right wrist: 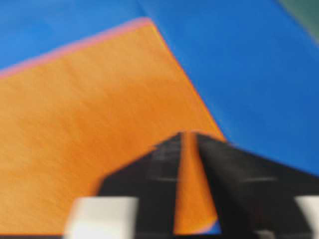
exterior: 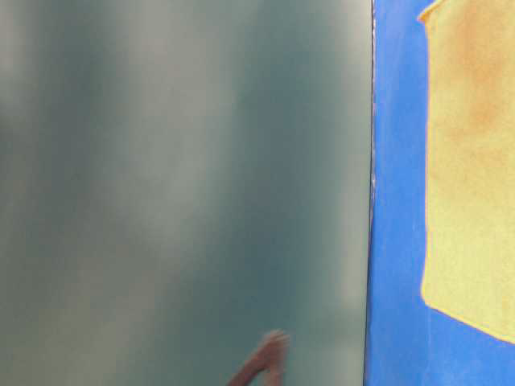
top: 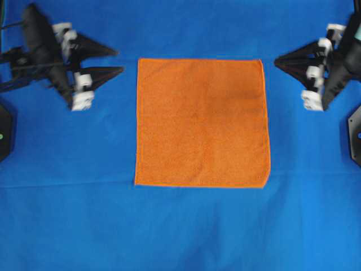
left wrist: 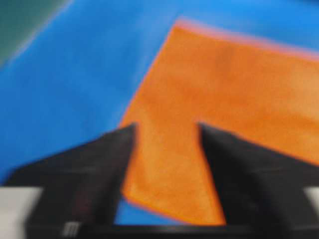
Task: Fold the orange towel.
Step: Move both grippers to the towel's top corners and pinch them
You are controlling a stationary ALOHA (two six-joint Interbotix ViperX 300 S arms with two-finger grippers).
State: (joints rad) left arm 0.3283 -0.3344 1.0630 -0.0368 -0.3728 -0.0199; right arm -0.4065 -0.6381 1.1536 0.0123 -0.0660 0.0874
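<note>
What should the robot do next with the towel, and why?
Probably bring both claws in to the towel's top corners. It lies flat and unfolded, and the left claw and right claw are open on either side, not touching it.

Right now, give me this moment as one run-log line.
orange towel: flat, unfolded on blue cloth | left end effector: open, beside towel's left edge, no contact | right end effector: open, off upper right corner | fold: not started
</note>
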